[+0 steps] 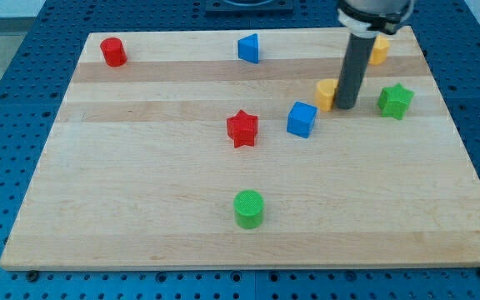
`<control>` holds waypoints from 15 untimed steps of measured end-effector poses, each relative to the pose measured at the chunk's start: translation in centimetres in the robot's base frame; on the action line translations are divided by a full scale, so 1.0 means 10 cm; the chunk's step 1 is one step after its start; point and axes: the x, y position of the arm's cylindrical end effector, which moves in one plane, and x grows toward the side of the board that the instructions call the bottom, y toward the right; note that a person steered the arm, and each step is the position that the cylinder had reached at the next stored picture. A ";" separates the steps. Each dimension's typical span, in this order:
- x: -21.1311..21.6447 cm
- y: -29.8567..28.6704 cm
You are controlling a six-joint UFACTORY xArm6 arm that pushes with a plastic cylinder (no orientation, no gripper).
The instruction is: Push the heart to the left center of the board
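Camera view: wooden board on blue pegboard
Heart: yellow heart, small, partly hidden behind rod, upper right area of board
My tip: touching heart's right side; no claw on this rig, just a rod
Neighbours: blue cube just left-below heart, green star to the right
Others: red star, green cylinder, red cylinder

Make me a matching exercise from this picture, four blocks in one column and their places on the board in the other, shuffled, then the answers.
Blocks:
1. red cylinder
2. green cylinder
3. green star
4. blue cube

Places:
A. view's right, just right of my tip
B. view's top left corner
C. bottom middle
D. between the red star and my tip

Pairs: 1-B, 2-C, 3-A, 4-D
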 end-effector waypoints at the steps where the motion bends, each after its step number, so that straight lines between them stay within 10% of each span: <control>1: 0.00 -0.35; 6: -0.46 0.01; 15: 0.18 -2.51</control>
